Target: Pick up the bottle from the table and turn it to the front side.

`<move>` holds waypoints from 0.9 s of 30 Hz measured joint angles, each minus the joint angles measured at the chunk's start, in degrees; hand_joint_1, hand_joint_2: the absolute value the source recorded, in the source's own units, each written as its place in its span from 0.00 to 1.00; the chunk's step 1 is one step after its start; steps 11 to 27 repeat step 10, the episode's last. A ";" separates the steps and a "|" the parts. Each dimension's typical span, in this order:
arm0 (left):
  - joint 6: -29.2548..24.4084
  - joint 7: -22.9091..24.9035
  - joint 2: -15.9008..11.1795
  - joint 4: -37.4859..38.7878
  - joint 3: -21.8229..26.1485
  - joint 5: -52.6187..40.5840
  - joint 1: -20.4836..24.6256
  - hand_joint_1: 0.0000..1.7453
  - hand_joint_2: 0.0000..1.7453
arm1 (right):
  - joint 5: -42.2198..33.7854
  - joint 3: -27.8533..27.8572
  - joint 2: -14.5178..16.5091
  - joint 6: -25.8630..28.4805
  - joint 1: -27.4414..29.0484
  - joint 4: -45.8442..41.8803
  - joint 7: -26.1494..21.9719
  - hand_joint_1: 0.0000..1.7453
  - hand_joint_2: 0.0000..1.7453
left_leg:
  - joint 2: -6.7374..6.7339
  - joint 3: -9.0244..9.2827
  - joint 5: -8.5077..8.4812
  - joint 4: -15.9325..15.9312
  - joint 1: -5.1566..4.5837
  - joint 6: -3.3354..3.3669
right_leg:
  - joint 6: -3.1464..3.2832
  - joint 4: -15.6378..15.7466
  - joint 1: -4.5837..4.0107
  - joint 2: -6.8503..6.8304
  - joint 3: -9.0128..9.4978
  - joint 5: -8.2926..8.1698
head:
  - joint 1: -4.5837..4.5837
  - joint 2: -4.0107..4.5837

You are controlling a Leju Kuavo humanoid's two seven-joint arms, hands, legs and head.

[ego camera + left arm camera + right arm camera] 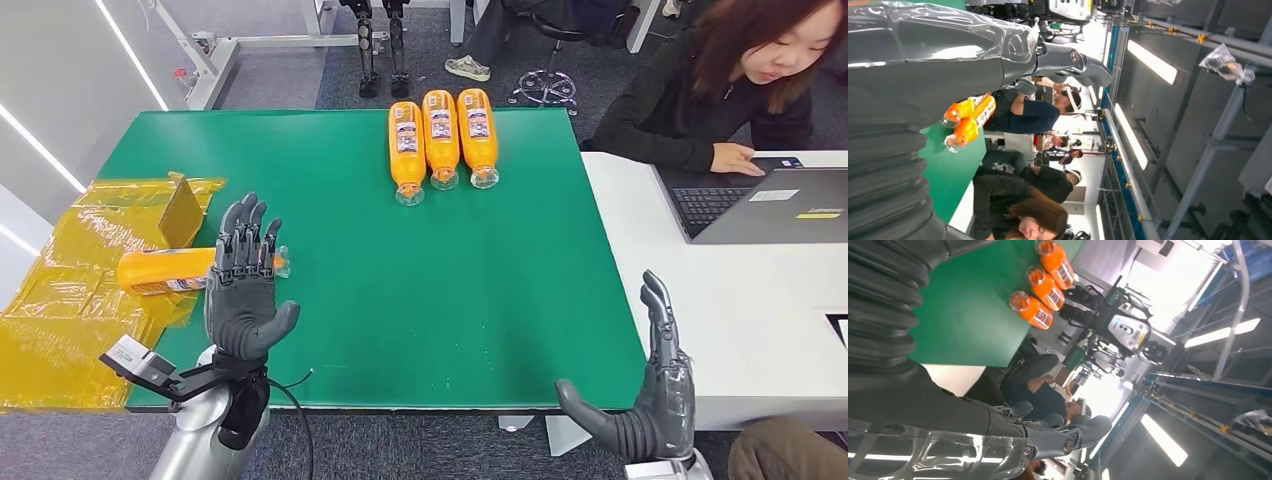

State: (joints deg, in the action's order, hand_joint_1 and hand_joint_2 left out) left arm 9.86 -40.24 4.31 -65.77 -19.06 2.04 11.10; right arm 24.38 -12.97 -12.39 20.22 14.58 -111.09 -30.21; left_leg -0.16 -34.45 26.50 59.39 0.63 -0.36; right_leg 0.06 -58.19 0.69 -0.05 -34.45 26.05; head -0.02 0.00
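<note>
An orange bottle [165, 270] lies on its side at the left edge of the green table [420, 290], partly on yellow plastic, its cap end behind my left hand [243, 290]. That hand is raised upright in front of the bottle, fingers straight and apart, holding nothing. My right hand [655, 395] stands at the table's front right corner, fingers up and spread, empty. Three more orange bottles [440, 140] lie side by side at the far middle, labels up; they also appear as bottles [1043, 285] in the right wrist view and bottles [965, 122] in the left wrist view.
Yellow plastic sheeting [70, 290] with a small cardboard box [182, 210] covers the table's left edge. A white desk [740, 300] adjoins on the right, with a laptop [770, 205] and a seated person [730, 90] using it. Robot legs [380, 45] stand beyond the table.
</note>
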 joint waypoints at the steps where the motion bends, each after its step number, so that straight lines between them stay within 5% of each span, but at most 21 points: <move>1: -0.15 0.00 0.48 0.00 0.00 -0.03 -0.18 0.00 1.00 | -0.28 0.39 0.11 -0.33 0.04 -0.40 -0.24 0.00 1.00 | 0.00 0.00 0.00 0.00 0.00 0.00 | 0.00 0.00 0.00 0.00 0.00 0.00 | -0.01 0.00; 10: -0.38 2.33 3.67 -0.15 0.00 -1.16 -0.34 0.00 1.00 | -3.37 2.75 0.98 -4.08 -0.46 -1.70 -2.06 0.00 1.00 | 0.01 0.01 -0.02 0.00 0.00 0.01 | 0.00 -0.01 0.00 -0.01 0.04 -0.01 | 0.00 0.00; 27: -0.38 2.33 3.67 -0.15 0.00 -1.16 -0.34 0.00 1.00 | -3.37 2.75 0.98 -4.08 -0.46 -1.70 -2.06 0.00 1.00 | 0.01 0.01 -0.02 0.00 0.00 0.01 | 0.00 -0.01 0.00 -0.01 0.04 -0.01 | 0.00 0.00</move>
